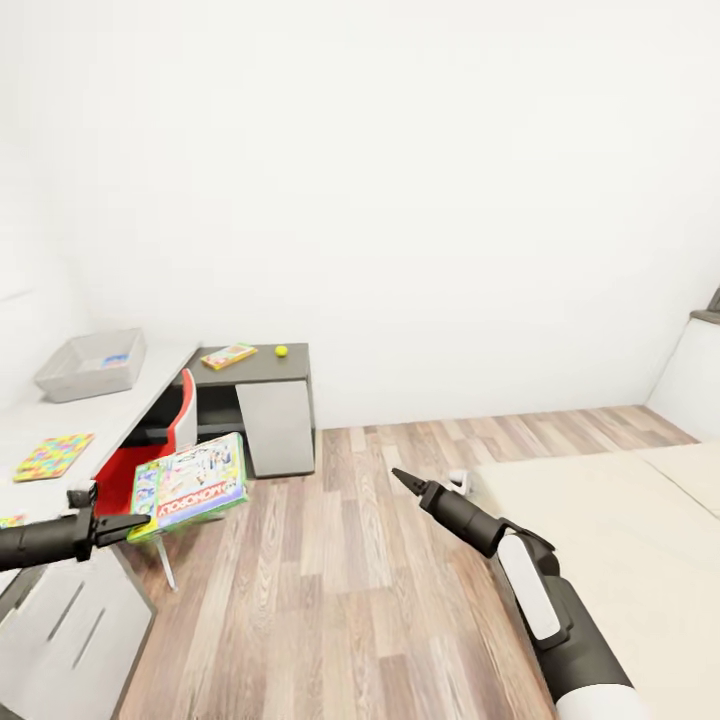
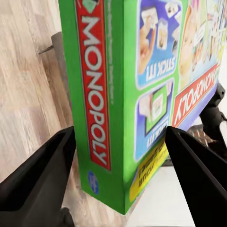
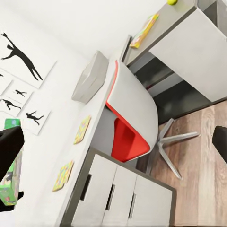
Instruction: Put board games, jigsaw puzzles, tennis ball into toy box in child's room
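Wood floor (image 1: 350,600) open, left tool (image 1: 128,527) clamping board game (image 1: 192,484) beside table (image 1: 90,420) edge

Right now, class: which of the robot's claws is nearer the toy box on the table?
Left. The left claw, holding a board game, is beside the table that bears the toy box. The right claw is out over the floor near the bed.

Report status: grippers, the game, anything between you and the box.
Left gripper shut on Monopoly board game. Right gripper empty, looks open. Toy box on table, far end. Red chair beside the desk.
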### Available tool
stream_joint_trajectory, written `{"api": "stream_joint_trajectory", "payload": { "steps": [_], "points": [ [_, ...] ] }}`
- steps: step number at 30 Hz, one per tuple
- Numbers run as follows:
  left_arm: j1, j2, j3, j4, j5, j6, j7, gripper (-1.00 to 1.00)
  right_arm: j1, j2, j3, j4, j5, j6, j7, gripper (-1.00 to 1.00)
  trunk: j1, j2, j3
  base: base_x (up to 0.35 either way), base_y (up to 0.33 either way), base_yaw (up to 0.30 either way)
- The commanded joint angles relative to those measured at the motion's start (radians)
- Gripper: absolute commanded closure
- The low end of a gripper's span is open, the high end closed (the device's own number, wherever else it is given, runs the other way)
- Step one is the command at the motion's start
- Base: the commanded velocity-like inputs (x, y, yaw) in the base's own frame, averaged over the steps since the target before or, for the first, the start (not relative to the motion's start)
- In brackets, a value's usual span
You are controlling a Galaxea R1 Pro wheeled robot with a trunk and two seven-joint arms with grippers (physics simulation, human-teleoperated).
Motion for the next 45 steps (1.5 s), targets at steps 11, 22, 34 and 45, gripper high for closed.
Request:
{"api": "stream_joint_trajectory", "payload": {
  "steps": [11,22,34,45],
  "points": [
    [-0.400,0.019,0.001,0.064,-0.395,0.071,-0.004,1.00,-0.001,-0.023,-0.003,0.000,-0.006,0.014,0.001,-1.00,0.001,-0.002,-0.002,0.000,0.000,0.288],
    [-0.515,0.021,-0.006,0.133,-0.541,0.049,-0.004,1.00,-0.001,-0.044,0.000,0.000,-0.007,0.013,-0.002,-1.00,0.001,-0.002,-0.002,0.039,0.000,0.265],
    [-0.513,0.019,-0.005,0.135,-0.543,0.040,-0.004,1.00,-0.001,-0.044,0.002,0.003,-0.006,0.009,-0.005,-1.00,0.001,-0.002,-0.002,0.158,0.000,0.028],
    [-0.513,0.018,-0.004,0.135,-0.540,0.026,-0.004,1.00,-0.001,-0.045,0.001,-0.002,-0.005,0.012,0.001,-1.00,0.001,-0.002,-0.001,0.236,0.000,0.034]
  ]
}}
